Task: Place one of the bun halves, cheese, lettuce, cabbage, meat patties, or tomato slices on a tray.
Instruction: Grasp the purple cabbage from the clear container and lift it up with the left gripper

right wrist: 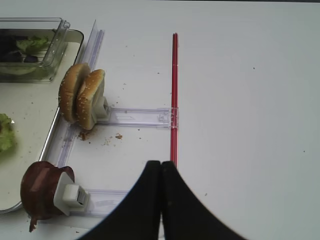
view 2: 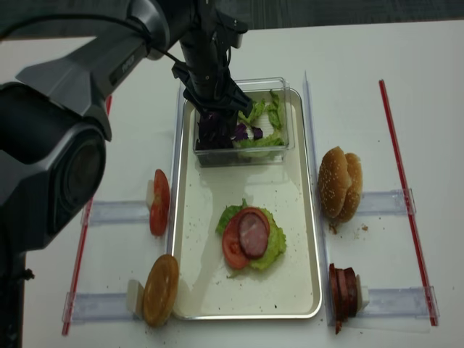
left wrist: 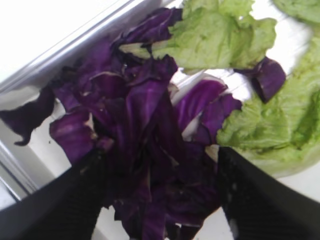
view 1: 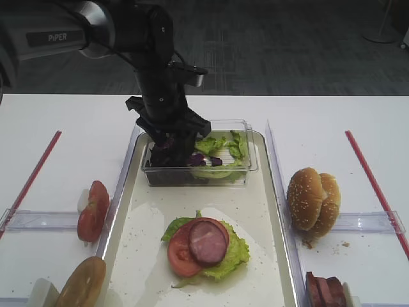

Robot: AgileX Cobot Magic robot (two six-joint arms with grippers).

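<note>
Straddling cabbage [left wrist: 150, 145] inside clear box [view 1: 246, 167] at far end of tray [view 1: 131, 192], left gripper [left wrist: 160, 200] spread wide. Risk: loose shreds slip on lift, or lettuce [left wrist: 220, 35] beside snags.

The cream tray [view 1: 268, 256] with its raised silvery rim carries a ruffled lettuce [view 1: 231, 254] leaf topped by a red tomato slice [view 1: 179, 251] and a pinkish meat patty [view 1: 208, 242]. Dark purple cabbage [left wrist: 150, 135] shreds lie clumped beside more lettuce at the tray's far end. Sesame bun halves [view 1: 312, 199] stand on edge on the worktop right of the tray.
</note>
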